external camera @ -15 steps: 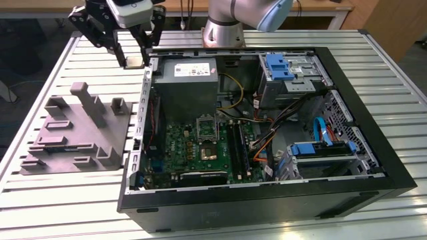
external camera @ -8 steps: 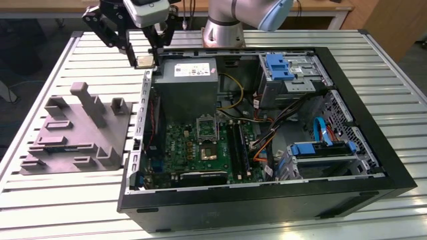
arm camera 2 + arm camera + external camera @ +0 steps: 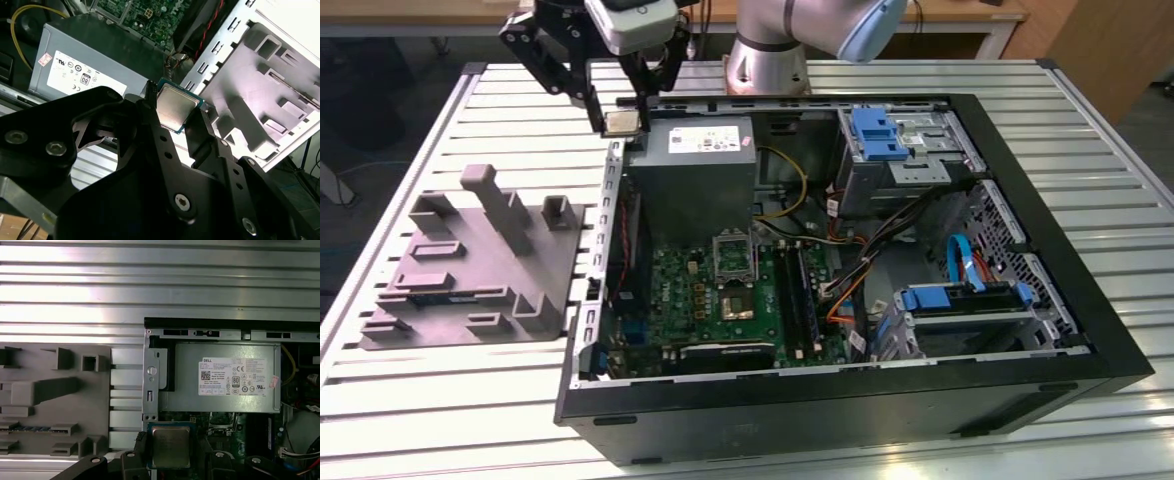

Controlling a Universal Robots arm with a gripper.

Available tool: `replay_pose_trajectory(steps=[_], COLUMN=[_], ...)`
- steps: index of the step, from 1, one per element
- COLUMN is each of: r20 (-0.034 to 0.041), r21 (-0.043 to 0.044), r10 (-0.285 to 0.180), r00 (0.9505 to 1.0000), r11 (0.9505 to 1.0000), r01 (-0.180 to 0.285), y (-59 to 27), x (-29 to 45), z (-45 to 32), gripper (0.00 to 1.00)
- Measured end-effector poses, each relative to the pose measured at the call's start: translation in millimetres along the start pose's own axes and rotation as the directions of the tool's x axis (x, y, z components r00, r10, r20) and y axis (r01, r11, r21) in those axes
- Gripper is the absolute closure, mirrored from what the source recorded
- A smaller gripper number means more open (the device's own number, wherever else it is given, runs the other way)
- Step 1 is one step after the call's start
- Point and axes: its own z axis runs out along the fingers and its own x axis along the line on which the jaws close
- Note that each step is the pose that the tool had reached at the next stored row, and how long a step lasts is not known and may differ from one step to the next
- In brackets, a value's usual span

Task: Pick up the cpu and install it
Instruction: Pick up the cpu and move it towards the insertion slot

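The cpu (image 3: 623,123) is a small square chip with a silvery top. My gripper (image 3: 622,118) is shut on it and holds it in the air over the far corner of the open computer case (image 3: 854,405), on the exterior view's left. In both wrist views the cpu (image 3: 176,106) (image 3: 170,446) sits clamped between the black fingers (image 3: 150,117). Down inside the case lies the green motherboard (image 3: 707,300), with a metal-framed socket (image 3: 734,257) near its middle. The cpu hangs well above that board.
A grey power supply box with a white label (image 3: 700,160) lies just under the gripper. A grey moulded tray with upright posts (image 3: 467,265) stands beside the case on the slatted table (image 3: 440,420). Cables and blue drive brackets (image 3: 961,295) crowd the case's other side.
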Motion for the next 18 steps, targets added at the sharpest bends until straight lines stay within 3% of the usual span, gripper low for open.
replay_pose_trajectory(steps=[18], r20=[0.0000], r21=[0.0000], r10=[0.000], r00=[1.0000], r11=[1.0000], r01=[0.000], y=[0.0], x=[-18.6], z=[0.1], gripper=[0.53])
